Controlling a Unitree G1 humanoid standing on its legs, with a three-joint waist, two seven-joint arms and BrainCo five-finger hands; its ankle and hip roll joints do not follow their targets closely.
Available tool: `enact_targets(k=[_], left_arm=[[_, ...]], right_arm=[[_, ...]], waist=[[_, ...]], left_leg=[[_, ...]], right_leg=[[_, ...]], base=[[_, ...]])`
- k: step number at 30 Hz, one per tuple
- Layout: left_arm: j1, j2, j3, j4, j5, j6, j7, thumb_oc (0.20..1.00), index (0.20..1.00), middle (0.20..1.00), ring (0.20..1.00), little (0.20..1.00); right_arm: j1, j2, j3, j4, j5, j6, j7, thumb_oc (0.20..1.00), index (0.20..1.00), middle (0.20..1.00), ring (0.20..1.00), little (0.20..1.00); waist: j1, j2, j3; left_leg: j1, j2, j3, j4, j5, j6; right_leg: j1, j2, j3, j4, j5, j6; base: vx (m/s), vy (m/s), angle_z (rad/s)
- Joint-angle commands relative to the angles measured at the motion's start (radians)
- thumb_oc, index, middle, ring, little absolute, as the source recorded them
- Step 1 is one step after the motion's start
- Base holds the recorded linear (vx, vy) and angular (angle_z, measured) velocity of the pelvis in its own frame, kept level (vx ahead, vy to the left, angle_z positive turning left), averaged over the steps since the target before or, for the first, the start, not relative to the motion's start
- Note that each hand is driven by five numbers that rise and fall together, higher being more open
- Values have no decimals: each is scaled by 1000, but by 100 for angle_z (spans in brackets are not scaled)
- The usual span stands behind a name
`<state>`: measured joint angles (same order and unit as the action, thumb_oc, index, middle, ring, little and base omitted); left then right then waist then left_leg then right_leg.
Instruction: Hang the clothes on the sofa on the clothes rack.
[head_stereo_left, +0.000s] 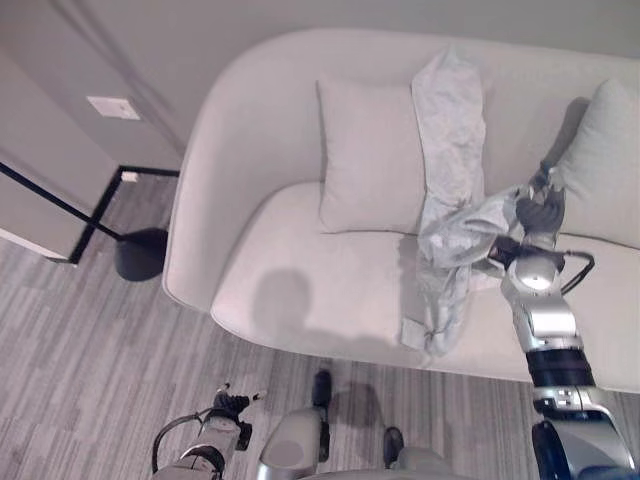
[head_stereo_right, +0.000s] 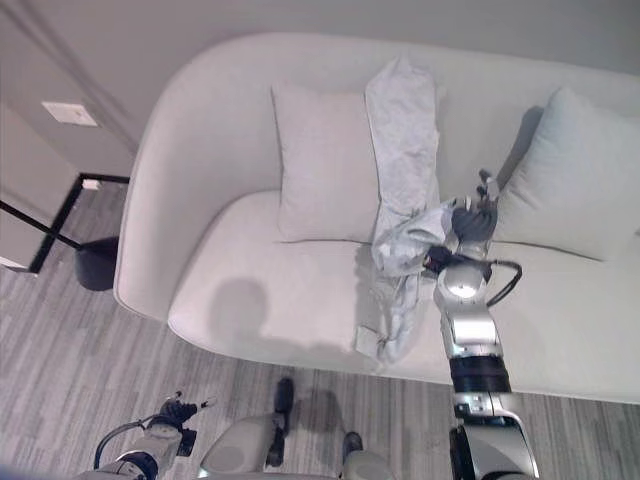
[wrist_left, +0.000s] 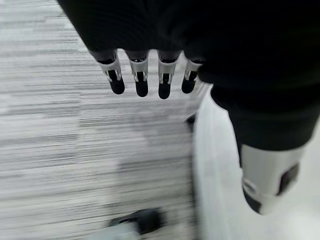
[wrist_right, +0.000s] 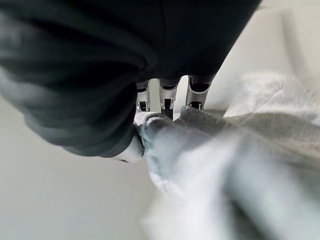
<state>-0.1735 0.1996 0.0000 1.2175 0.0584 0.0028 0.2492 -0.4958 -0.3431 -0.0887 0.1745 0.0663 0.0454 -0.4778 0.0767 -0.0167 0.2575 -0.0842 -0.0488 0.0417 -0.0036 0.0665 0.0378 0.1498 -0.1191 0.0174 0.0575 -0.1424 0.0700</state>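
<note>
Clothes (head_stereo_left: 450, 180) drape the sofa (head_stereo_left: 300, 290); right wrist view shows right hand (wrist_right: 165, 107) pinching them.

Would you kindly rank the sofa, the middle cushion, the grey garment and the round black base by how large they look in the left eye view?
1. sofa
2. grey garment
3. middle cushion
4. round black base
</note>
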Motion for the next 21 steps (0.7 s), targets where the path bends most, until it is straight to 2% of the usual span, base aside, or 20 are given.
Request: enact_targets(k=[1,5,6,8,9,11,13,18,19,20,21], left_arm=[[-13,10,-14,-86,-34,-12,27,1000,1000,1000,1000,1000],[-19,24,-29,-201,-21,-15,42,1000,1000,1000,1000,1000],[-38,55,-48,-318,0,-22,60,1000,1000,1000,1000,1000],[-41,52,-43,-322,1,-18,60,1000,1000,1000,1000,1000],[-51,82,-54,-390,19,-22,69,1000,1000,1000,1000,1000],[-68,97,-48,-439,37,-20,84,1000,1000,1000,1000,1000],[-113,122,-64,-443,75,-18,120,1000,1000,1000,1000,1000],[-123,118,-58,-439,75,-19,122,1000,1000,1000,1000,1000],[-208,126,-119,-386,110,-6,168,1000,1000,1000,1000,1000],[-272,115,-160,-338,112,-15,170,1000,1000,1000,1000,1000],[-272,115,-160,-338,112,-15,170,1000,1000,1000,1000,1000]], right_arm=[[-161,-91,12,-57,-74,-37,-58,200,200,200,200,200],[-328,-132,77,6,-66,-27,-95,200,200,200,200,200],[-515,-187,160,103,-33,-17,-119,200,200,200,200,200],[-532,-191,170,120,-27,-24,-121,200,200,200,200,200],[-700,-238,251,207,20,-21,-133,200,200,200,200,200],[-875,-267,356,302,66,-26,-135,200,200,200,200,200],[-1051,-237,456,380,126,-30,-136,200,200,200,200,200],[-1072,-236,469,396,132,-36,-136,200,200,200,200,200],[-1214,-150,561,413,198,-36,-129,200,200,200,200,200],[-1290,-130,616,423,233,-46,-131,200,200,200,200,200],[-1290,-130,616,423,233,-46,-131,200,200,200,200,200]], waist=[[5,31,-56],[1,40,-87],[-6,42,-102],[-9,45,-94],[-13,39,-111],[-26,40,-118],[-43,28,-127],[-48,34,-116],[-67,13,-141],[-85,21,-132],[-85,21,-132]], left_leg=[[-16,52,-3,29,-29,-95],[6,51,-1,28,-29,-92],[21,51,2,28,-22,-90],[24,50,2,26,-22,-90],[37,48,3,17,-22,-90],[52,46,2,3,-25,-91],[70,46,4,-7,-24,-93],[70,47,3,-7,-18,-92],[87,53,3,-18,-19,-97],[89,55,0,-24,-17,-98],[89,55,0,-24,-17,-98]], right_leg=[[36,-96,17,38,176,-40],[61,-94,14,44,178,-34],[77,-91,14,54,185,-30],[79,-91,14,55,184,-30],[89,-91,13,62,188,-27],[94,-89,15,73,186,-25],[99,-85,16,82,182,-22],[100,-84,16,82,186,-21],[105,-81,16,86,178,-16],[103,-78,13,89,175,-14],[103,-78,13,89,175,-14]], base=[[43,15,3],[20,28,1],[8,34,1],[-5,19,1],[0,31,2],[21,16,0],[23,9,-2],[13,-6,-1],[56,-48,0],[56,-47,2],[0,0,0]])
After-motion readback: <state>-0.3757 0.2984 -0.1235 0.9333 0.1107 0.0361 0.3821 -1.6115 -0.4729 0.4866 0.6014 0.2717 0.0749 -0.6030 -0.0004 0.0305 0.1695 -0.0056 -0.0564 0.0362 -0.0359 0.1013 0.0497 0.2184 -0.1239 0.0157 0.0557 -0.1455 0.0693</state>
